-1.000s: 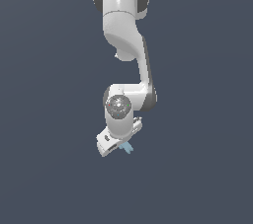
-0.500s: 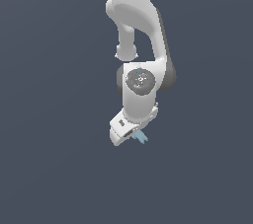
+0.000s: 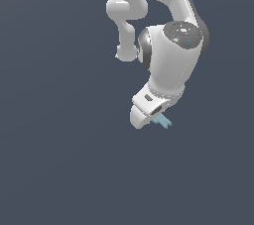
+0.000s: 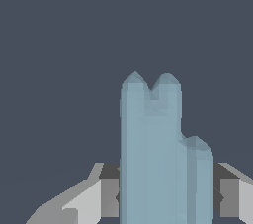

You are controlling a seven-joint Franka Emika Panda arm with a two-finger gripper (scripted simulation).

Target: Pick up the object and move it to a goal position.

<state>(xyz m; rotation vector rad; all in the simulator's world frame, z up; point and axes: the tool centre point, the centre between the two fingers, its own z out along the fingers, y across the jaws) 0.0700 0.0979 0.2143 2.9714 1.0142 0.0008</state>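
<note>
The white Panda arm (image 3: 171, 55) hangs in from the top of the exterior view, its last links folded down and ending in the white claw (image 3: 155, 118). From the claw's underside, toward the exterior view's right, a small pale blue-teal piece (image 3: 162, 121) juts out, touching the claw body; only its jagged tip shows there, the rest hidden behind the white housing.

The wrist view gives the closer look. The pale blue-teal piece (image 4: 160, 154) stands lengthwise between the two fingers (image 4: 101, 198), filling the gap from one pad to the other. Its far end is split by a notch into two rounded points, and a lower step juts from one side. The claw (image 4: 165, 199) is closed around the piece, with a grey finger pad pressed against each flank.

Behind everything is a flat, dark slate-blue ground with no edge or surface line visible in either view.
</note>
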